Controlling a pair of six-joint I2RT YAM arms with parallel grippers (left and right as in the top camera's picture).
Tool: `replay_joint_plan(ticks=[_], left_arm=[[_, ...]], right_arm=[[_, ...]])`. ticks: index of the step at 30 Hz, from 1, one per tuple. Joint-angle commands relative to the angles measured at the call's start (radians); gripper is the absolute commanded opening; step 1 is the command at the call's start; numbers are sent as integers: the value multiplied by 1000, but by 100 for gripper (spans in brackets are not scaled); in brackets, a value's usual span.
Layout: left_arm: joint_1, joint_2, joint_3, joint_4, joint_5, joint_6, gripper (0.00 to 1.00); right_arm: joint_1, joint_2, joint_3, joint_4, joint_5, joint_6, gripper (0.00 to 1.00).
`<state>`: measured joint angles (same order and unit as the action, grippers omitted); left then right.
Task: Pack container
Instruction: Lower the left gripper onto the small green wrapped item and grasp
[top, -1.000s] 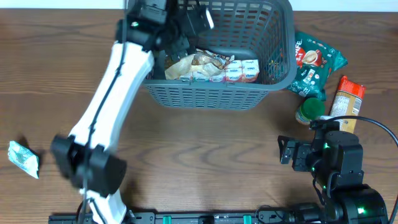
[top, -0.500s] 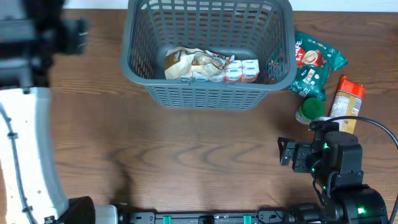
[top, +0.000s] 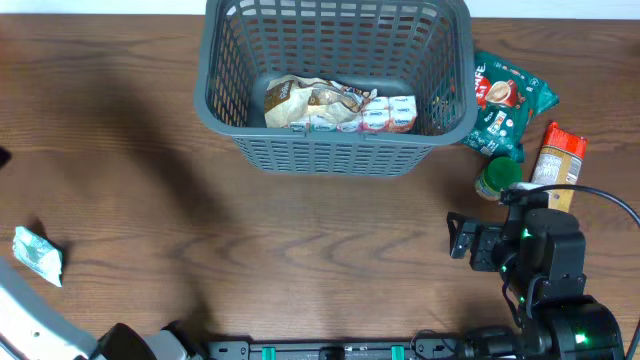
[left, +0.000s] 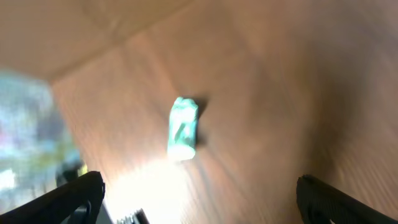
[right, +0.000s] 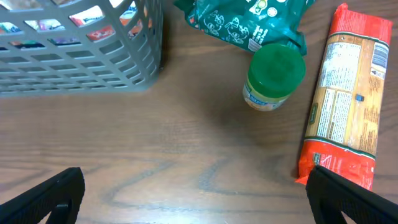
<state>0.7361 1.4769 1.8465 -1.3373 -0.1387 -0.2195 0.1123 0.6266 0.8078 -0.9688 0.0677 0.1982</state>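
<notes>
small green packet (top: 37, 256): lies flat near left edge of tabletop (top: 300, 250), well apart from everything else
left tool (left: 199, 202): jaws spread wide, nothing held; wrist view is blurred, packet (left: 183, 128) sits ahead between the two fingers, no contact
container (top: 340, 155): grey lattice basket, upright at the far edge of tabletop, about mid-width
container contents: beige bag (top: 298, 100) on the left, row of red-and-white cups (top: 378, 115) beside it on the right, both on the base
teal bag (top: 508, 100): on tabletop just right of container, far right corner area
green-lidded jar (top: 497, 180): just in front of teal bag, near container's right front corner (right: 74, 62)
red packet (top: 556, 158): right of jar, lengthwise, close to right edge
right tool (right: 199, 202): jaws fully apart, empty, low over bare tabletop near the front edge, jar (right: 273, 78) and red packet (right: 348, 106) ahead of it, not touching
</notes>
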Motion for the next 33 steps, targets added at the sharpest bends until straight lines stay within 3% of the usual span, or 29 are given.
replay_joint_plan(ticks=[1,14,22,33], left_arm=[[63,8,-117,25,-3,-119,98],[181,26,-577,375,-1,-80,99],[185,109,-645,515,88,36,99],[186,303,-645,618,105,59,99]], right_arm=[[-8,0,13,4,3,26,99],[-8,0,13,-1,3,26,99],[-8,0,13,-11,3,26,99],[-8,0,13,-12,3,31,99]])
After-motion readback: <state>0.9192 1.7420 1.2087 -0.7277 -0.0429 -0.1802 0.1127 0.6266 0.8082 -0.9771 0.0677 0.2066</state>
